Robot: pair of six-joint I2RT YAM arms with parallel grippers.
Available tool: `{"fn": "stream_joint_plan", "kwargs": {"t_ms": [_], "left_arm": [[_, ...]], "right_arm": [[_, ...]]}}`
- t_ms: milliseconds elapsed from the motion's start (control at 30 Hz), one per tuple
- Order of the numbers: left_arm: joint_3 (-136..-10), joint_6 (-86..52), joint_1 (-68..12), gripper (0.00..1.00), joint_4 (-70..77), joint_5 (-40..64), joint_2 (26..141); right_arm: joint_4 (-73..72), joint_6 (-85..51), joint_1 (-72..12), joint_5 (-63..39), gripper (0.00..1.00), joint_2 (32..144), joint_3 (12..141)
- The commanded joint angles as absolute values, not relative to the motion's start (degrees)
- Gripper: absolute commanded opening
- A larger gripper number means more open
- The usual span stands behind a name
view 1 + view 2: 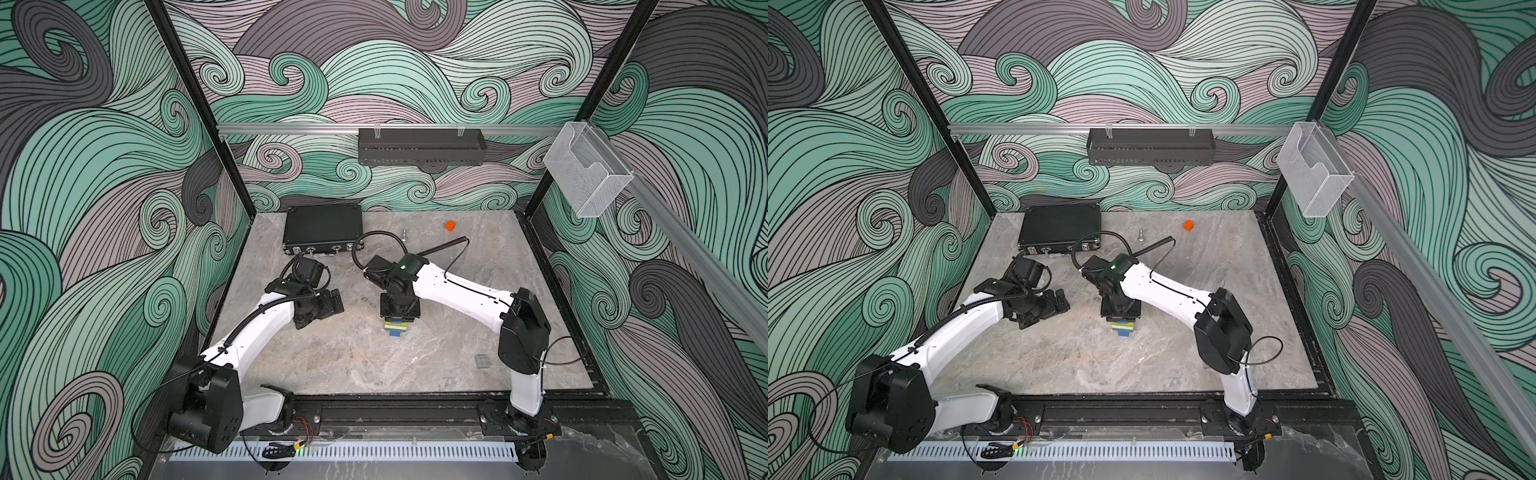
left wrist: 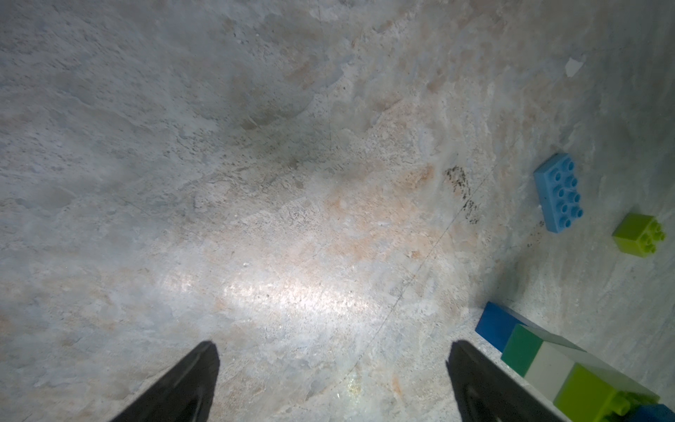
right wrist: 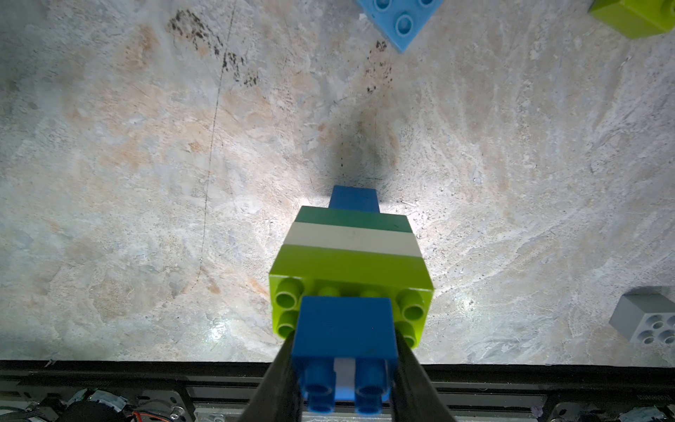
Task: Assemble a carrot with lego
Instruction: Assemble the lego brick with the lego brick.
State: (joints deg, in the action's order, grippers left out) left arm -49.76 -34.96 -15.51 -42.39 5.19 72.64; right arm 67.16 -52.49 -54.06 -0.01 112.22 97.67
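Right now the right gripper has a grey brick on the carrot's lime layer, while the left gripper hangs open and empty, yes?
Not grey: the right wrist view shows the right gripper shut on a blue brick. It does sit on the carrot's lime layer, and the left gripper is open and empty.

Left gripper [image 2: 333,347] spread wide beside the carrot [image 2: 540,356].
A light blue brick [image 2: 559,193] and a lime brick [image 2: 639,235] lie near the carrot, apart.

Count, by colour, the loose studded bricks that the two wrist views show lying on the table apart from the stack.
Light blue oblong plastic brick: 1
Lime green square plastic brick: 1
Grey plastic brick: 1
Total: 3
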Motion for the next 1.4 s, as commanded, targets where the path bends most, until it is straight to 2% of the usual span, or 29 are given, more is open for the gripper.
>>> {"fn": "stream_joint_plan", "kwargs": {"t_ms": [0, 567, 1367], "left_arm": [[-51.74, -34.54, -15.25, 0.99, -43.03, 5.45, 71.98], [-51.73, -34.54, -15.16, 0.99, -42.94, 5.68, 71.72], [-51.61, -34.58, -15.19, 0.98, -42.88, 5.63, 71.46]], "right_arm": [[68.53, -52.48, -54.23, 1.14, 0.36, 117.74, 94.63], [68.49, -53.74, -53.88, 1.55, 0.49, 115.89, 95.63], [69.08, -54.35, -53.79, 2.81, 0.53, 113.83, 97.20]]}}
